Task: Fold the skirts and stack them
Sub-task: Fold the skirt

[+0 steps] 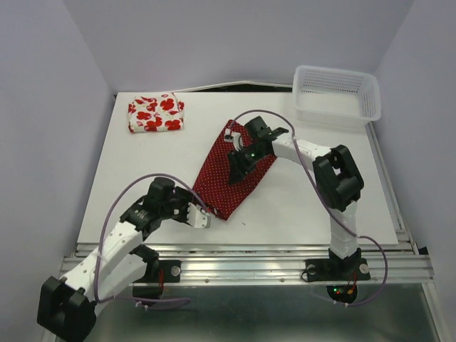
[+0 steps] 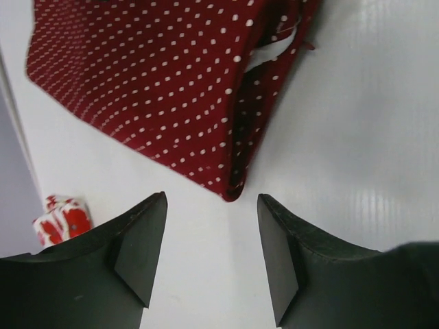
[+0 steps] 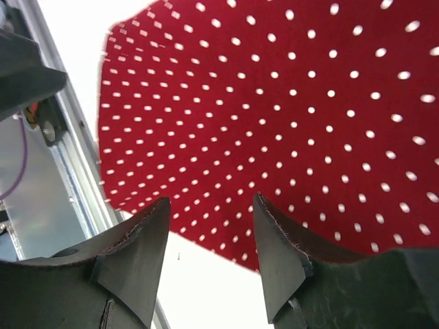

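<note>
1. The dotted skirt (image 1: pixel 239 178) lay in the middle of the worktop (image 1: pixel 299 203). It was flattened into a long tapering panel set on a slant, with the wide hem far and the narrow waist end near.
2. The floral skirt (image 1: pixel 155 112) sat at the far left corner as a compact, squarish folded bundle, well apart from the dotted one.
3. The left pincer (image 2: pixel 211 205) had its jaws spread wide with nothing between them. It sat low over the worktop, just short of the near waist corner.
4. The right pincer (image 3: pixel 211 212) also stood parted and empty, above the dotted skirt's middle. Whether it touched the cloth could not be told.
5. The dotted skirt looked thin, light and limp, so it would likely sag from any single hold and let its layers slide apart.
6. The safest hold seemed to be a pinch through all layers at a waist corner, with the other pincer taking the opposite corner so the fold stayed square.
7. The cloth was matte, dark red and sprinkled with tiny white dots, with a doubled edge along one side.
8. The worktop was smooth, white and faintly ribbed, probably slippery under fabric.
9. The basket (image 1: pixel 336 108) at the far right was rigid white plastic lattice.
10. A crosswise fold and the stacking onto the floral bundle appeared not yet done.
</note>
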